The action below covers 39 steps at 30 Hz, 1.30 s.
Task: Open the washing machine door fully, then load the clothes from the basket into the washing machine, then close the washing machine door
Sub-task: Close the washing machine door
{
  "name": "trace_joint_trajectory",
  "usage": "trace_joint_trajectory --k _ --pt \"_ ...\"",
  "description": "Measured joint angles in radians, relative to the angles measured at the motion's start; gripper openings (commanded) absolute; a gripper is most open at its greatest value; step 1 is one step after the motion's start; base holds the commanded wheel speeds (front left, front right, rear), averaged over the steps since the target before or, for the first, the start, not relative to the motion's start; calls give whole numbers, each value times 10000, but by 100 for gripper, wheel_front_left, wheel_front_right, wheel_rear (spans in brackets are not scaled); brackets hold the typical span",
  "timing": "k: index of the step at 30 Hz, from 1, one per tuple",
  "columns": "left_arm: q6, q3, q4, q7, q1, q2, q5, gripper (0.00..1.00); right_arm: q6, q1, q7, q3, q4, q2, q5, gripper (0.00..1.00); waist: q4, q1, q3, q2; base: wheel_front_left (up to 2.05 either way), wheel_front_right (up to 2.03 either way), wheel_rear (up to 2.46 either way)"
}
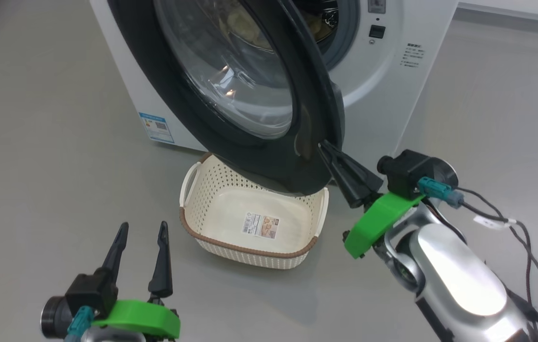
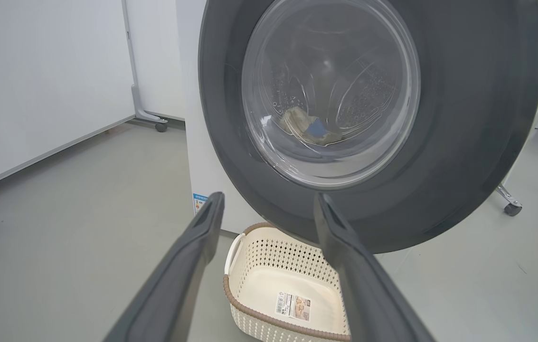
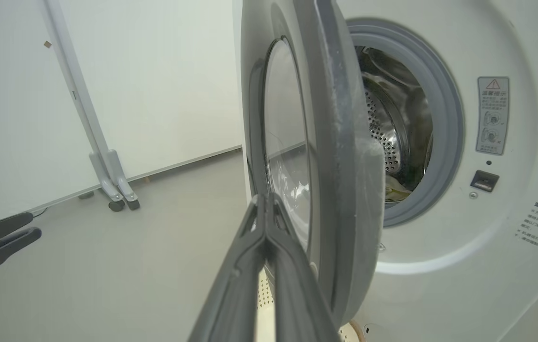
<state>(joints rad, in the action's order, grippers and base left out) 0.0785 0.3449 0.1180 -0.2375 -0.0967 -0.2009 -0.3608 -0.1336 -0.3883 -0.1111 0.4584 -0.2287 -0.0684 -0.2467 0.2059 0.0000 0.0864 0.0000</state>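
Shows the washing machine door [image 1: 231, 85] swung partway out from the white washing machine [image 1: 382, 80], its black rim hanging over the far end of the basket [image 1: 250, 249] on the grey floor [image 1: 36, 142]. Finds the right gripper [image 1: 324, 145] clenched on nothing, both dark fingers pressed together, tips set against the rim's lower edge beside the handle recess. From the right wrist view, catches the door nearly edge-on, with the grey gasket [image 3: 449, 123] and perforated steel drum [image 3: 382, 137] open to sight behind it. Places the left gripper [image 1: 143, 225] low at the near left, released, fingers spread wide and pointing toward the door, well apart from door and basket alike. Picks out the clothes [image 2: 309, 129] through the clear glass bowl in the left wrist view: a pale cream bundle with a blue patch, lying low inside the drum. Shows the basket upright just before the machine, label [image 1: 261, 224] on its cream bottom, one white handle [image 1: 189, 183] toward the left. Also takes in a blue sticker [image 1: 156, 127] on the machine's lower front.
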Motion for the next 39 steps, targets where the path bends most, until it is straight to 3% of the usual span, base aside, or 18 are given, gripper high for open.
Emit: trace_joint_trajectory --k 16,27,39 --pt "-178 320 324 -94 -405 242 100 100 0 -2364 -665 144 -3116 15 -548 0 499 0 84 0 0 0 0" --pt "-339 464 339 -100 -446 299 102 100 -6 -3286 -1005 -309 -4318 -23 -606 0 557 0 293 0 0 0 0" --pt "-711 821 472 -102 -1278 598 282 100 -6 -4794 -1135 -836 -5814 -1164 -255 0 1069 1 853 0 0 0 0"
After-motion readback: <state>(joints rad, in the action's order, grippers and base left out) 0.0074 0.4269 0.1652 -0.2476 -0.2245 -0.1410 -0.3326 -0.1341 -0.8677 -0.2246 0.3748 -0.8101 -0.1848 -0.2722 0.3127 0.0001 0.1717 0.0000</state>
